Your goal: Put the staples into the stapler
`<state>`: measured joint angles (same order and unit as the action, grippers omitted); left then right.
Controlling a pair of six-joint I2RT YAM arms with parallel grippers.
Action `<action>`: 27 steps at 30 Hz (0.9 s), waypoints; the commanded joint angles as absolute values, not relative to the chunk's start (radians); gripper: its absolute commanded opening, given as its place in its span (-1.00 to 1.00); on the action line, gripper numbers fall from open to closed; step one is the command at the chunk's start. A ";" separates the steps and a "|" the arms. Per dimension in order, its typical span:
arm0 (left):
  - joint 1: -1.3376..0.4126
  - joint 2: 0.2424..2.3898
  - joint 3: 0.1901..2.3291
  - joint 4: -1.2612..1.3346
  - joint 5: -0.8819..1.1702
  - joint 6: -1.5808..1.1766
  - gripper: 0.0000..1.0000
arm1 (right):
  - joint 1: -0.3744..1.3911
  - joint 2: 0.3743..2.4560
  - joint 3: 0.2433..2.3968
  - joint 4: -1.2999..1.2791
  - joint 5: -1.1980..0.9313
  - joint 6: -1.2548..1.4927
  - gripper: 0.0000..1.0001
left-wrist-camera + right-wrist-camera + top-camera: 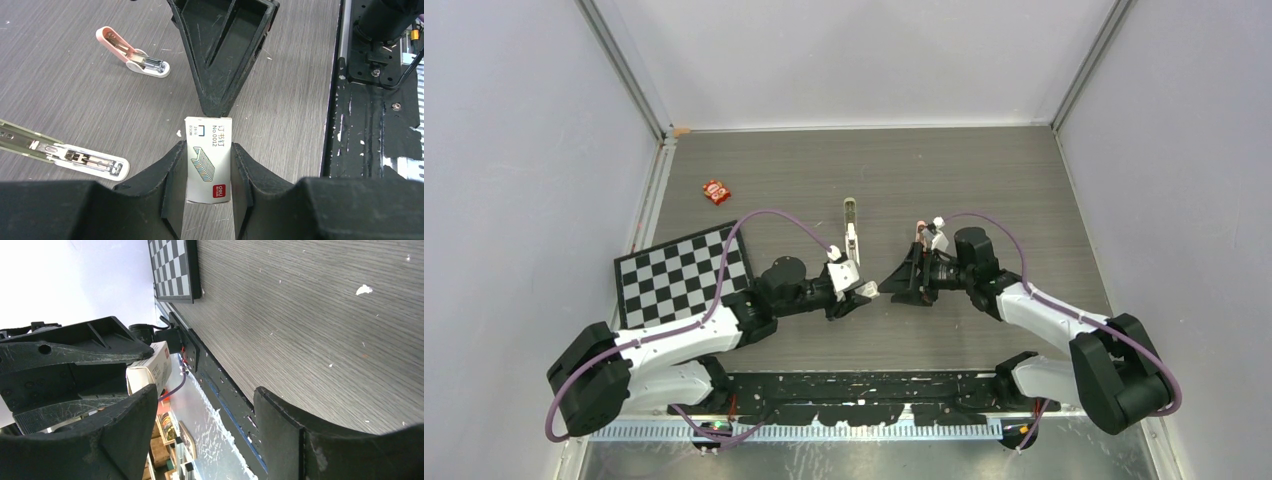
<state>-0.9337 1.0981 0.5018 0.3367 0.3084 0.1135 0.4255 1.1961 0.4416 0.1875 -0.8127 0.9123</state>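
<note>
At the near edge of the worktop (984, 170) runs the black base plate (864, 385) that carries both arms. Just beyond it the two claws meet tip to tip near the middle.

The left claw (209, 145) is clenched on a small white staple box (209, 165). Its two fingers press the box's long sides. The printed face, with a drawing of a staple strip and a red logo, is turned up toward the wrist camera.

The right claw (204, 390) faces it, rolled onto its side, with its jaws released and nothing between them. In the left wrist view one of its fingers (220, 55) points down at the box, and its tip meets the box's far edge. Whether the tip actually touches the box cannot be told.

To the left, level with the left arm, a black-and-white checkerboard (682, 272) lies flat on the worktop.

Farther out, just past the left claw, the stapler (851, 235) lies on the worktop, opened out flat. Its white end, with a metal channel showing, is nearest the claw. Its pale beige-green arm stretches away toward the back wall. Neither claw touches it.

A smaller pink stapler (132, 52) rests on the worktop to the right of it, close to the right arm's wrist. It too is hinged open.

Farthest back, toward the left rear, a small red item (716, 190) sits alone, well apart from everything else.
</note>
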 commanded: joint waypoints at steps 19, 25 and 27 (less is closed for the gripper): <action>-0.936 1.094 0.509 0.369 0.275 0.137 -0.32 | 0.432 1.174 0.554 0.085 -0.794 0.814 0.51; -0.936 1.095 0.515 0.372 0.282 0.133 -0.32 | 0.433 1.182 0.526 0.128 -0.803 0.838 0.51; -0.935 1.097 0.517 0.375 0.285 0.131 -0.31 | 0.433 1.193 0.521 0.143 -0.809 0.846 0.51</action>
<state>-0.9340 1.1152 0.5014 0.3386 0.2806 0.1173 0.4282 1.1835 0.5320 0.0853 -0.7918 0.8330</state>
